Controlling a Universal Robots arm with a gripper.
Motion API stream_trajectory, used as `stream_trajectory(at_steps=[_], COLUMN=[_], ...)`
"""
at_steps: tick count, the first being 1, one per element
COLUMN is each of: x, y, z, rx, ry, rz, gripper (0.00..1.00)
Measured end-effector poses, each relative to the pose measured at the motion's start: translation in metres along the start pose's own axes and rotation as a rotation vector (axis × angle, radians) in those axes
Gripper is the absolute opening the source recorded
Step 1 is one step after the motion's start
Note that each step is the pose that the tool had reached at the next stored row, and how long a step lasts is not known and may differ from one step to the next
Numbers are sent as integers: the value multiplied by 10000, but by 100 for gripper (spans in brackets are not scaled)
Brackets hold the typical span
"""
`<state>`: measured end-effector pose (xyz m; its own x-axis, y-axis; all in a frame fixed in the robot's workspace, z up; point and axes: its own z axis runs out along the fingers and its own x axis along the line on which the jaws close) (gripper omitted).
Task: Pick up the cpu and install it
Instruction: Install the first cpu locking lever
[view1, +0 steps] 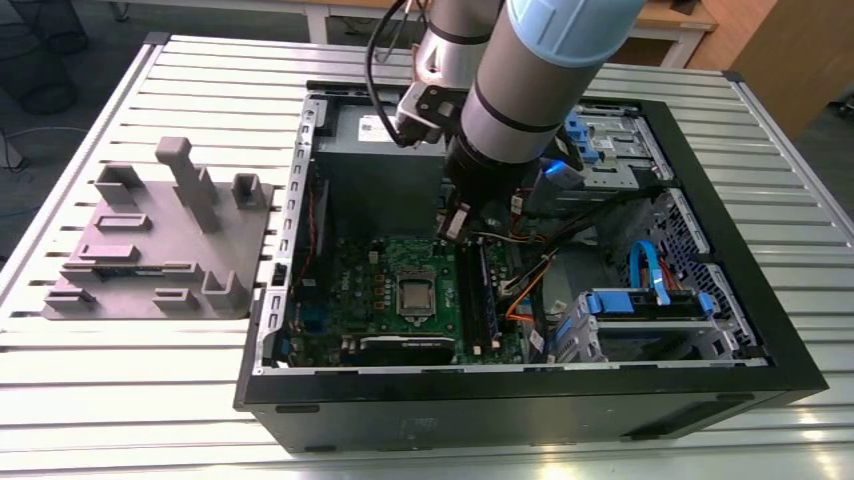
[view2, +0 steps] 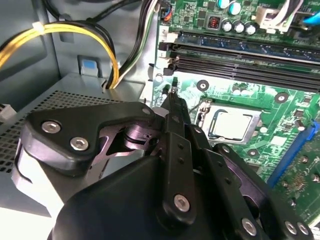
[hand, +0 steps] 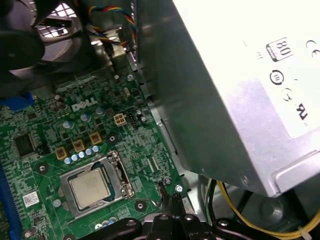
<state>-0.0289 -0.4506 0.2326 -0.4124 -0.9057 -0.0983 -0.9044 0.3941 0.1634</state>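
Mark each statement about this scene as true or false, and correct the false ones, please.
1. The cpu lies inside the metal-framed socket on the green motherboard. True.
2. The gripper holds the cpu between its fingertips. False: its fingertips are together with nothing between them, and the cpu sits in the socket, apart from them.
3. The grey plastic fixture stands inside the computer case. False: it stands on the slatted table, outside the case, on the exterior view's left.
4. Yellow cables run beside the silver power supply box. True.
5. The arm reaches down into the open case. True.
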Motion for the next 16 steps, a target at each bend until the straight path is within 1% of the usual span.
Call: stream_trajectory(at_steps=[1,5,7,11,13,14,15,16], x=[3,14,22,28,36,39,45,51], y=[-1,-4,-2,15,22,23,25,25], z=[0,-3,-8,-39,-41,-42,-43,-43], rx=[3,26,33,49,57,54,31,30], ry=[20,142,187,240,268,288,337,346], rz=[-36,-205,-285,-366,-435,-504,-796,-877], gripper=[11,11,11,11,11,11,11,11])
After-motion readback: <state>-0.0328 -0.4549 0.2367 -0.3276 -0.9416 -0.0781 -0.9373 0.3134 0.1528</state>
